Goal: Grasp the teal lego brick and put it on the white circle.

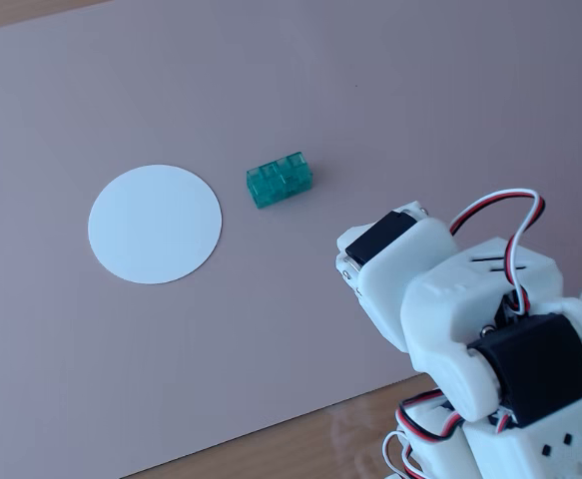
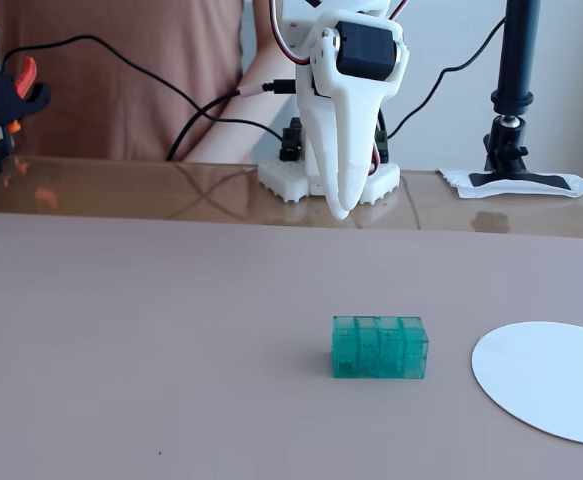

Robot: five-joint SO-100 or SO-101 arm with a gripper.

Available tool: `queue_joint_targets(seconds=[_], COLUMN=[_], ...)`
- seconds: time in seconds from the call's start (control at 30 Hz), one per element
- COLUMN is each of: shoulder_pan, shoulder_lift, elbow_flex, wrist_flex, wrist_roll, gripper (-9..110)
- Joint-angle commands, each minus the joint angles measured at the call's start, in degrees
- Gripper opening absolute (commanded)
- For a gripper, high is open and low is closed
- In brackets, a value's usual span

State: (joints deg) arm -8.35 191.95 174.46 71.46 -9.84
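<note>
The teal lego brick lies flat on the pinkish mat, studs up, just right of the white circle with a small gap between them. In the other fixed view the brick sits left of the circle, which the frame edge cuts off. My white gripper hangs pointing down, behind the brick and well above the mat, its jaws together and empty. In the first fixed view the gripper is to the lower right of the brick, seen from behind.
The arm's base stands on the glossy wooden table beyond the mat's far edge. A black camera stand is at the right, a black and orange clamp at the left. A person in a brown shirt sits behind.
</note>
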Motion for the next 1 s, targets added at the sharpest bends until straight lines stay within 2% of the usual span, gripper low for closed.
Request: queue_joint_targets(seconds=[0.0,0.67,0.97], shoulder_pan=[0.2,0.1,0.1], shoulder_lift=[0.4,0.4,0.4], elbow_flex=[-0.4,-0.4,-0.4], wrist_flex=[-0.6,-0.6,-0.6], wrist_roll=[0.1,-0.1,-0.2], gripper=[0,2,0])
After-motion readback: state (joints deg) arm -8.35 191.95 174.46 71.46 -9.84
